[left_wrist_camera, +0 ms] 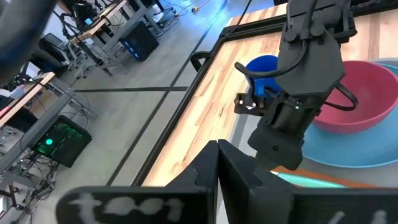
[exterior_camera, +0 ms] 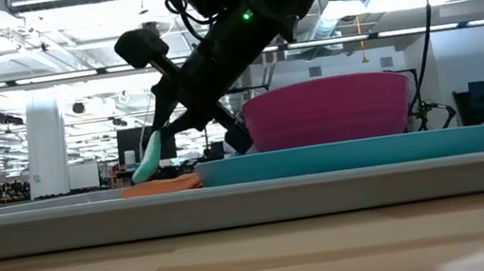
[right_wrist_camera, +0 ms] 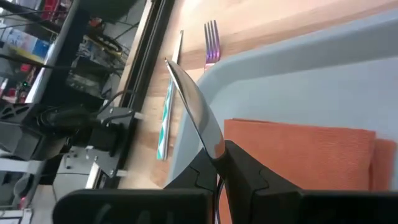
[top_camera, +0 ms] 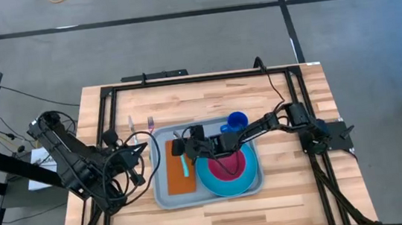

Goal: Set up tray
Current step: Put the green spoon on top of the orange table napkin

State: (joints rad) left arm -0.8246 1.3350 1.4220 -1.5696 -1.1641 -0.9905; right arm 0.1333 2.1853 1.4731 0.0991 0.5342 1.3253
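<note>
**Right arm over the napkin with a spoon, left arm parked**

So the tray (top_camera: 167, 198) sits about mid-table, a bit toward the near edge, pale grey-blue with its low rim. On it: an orange napkin (top_camera: 180, 176) on the left part, and a round blue plate (top_camera: 231, 184) on the right part with a pink bowl (top_camera: 230, 165) on top. A small blue cup (top_camera: 237, 119) stands at the tray's far edge, just behind the bowl.

The right gripper (top_camera: 183, 150) is reached across the tray from the right side and hangs over the far end of the napkin. Its fingers are clamped tight on a spoon (right_wrist_camera: 198, 114) with a teal handle (top_camera: 185, 166) (in the right wrist view the shiny bowl of the spoon sticks straight out from between the fingers). From the low view the teal handle slants down to the napkin.

Off the tray on the bare wood, just past its far-left corner, lie a fork (right_wrist_camera: 211, 42) with a purplish tint and a second utensil (right_wrist_camera: 166, 118) beside it.

The left gripper (top_camera: 142, 155) waits at the table's left edge, just beside the tray, fingers closed on nothing.
</note>
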